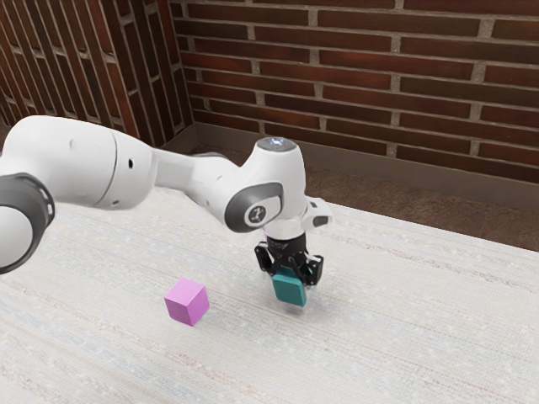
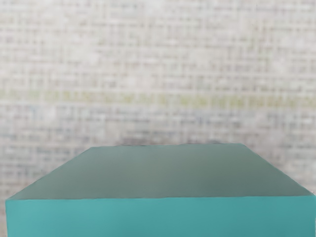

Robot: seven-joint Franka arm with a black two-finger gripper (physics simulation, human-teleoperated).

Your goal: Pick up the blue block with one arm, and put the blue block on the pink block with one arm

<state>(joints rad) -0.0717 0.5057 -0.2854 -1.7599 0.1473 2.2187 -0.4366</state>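
The blue block (image 1: 290, 291), teal in shade, is grasped by the tool (image 1: 290, 283). The two black fingers (image 1: 316, 269) are pressed against it from opposite sides, and the block is seen between them with its lower part protruding below the fingertips. In the exterior view the block is held slightly tilted. A faint shadow is cast on the worktop (image 1: 404, 337) just beneath it, so it appears to be held a little above the surface, though whether a gap is really there cannot be told with certainty.

The pink block (image 1: 186, 302) is seen resting on the worktop, toward the exterior view's left of the held block, apart from it and touched by nothing. It is set with one corner turned toward the camera.

The white arm (image 1: 168, 172) is extended from the exterior view's left, and its wrist is pointed down over the blue block. A red brick wall (image 1: 379, 76) is seen behind the worktop, with a strip of brown floor (image 1: 438, 206) between them.

In the wrist view the blue block (image 2: 163, 187) is seen close under the hand, its top face in shade and its front face a brighter teal. Beyond it the pale woven surface of the worktop (image 2: 158, 64) is shown, and a dim shadow is laid along the block's far edge.
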